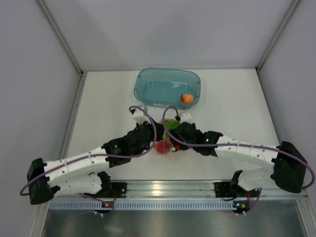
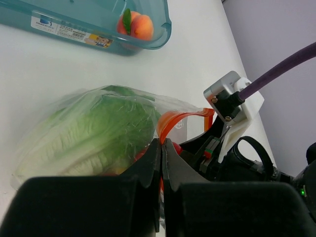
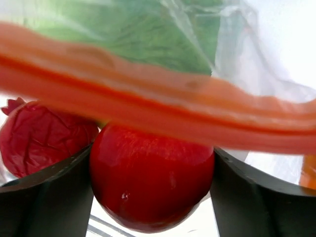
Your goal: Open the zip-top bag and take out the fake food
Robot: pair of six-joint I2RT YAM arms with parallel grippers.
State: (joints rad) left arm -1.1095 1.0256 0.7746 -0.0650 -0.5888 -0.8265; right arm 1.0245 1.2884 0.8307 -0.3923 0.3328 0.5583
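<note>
On the table point(image 2: 49, 64), crinkly clear bag point(image 2: 170, 105), ruffled lettuce point(image 2: 94, 128), glossy red sphere point(image 3: 150, 177)

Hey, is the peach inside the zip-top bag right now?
No, the peach lies in the teal bin, well apart from the zip-top bag.

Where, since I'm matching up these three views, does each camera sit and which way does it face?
Top: above and behind the arms, looking down on the table; both arms and their bases show.
Left wrist: on the left arm, facing along its shut gripper over the bag toward the bin.
Right wrist: on the right arm, close to the bag's orange strip; its fingers flank a red ball.
Shared: top and left wrist both show the bin's peach.
</note>
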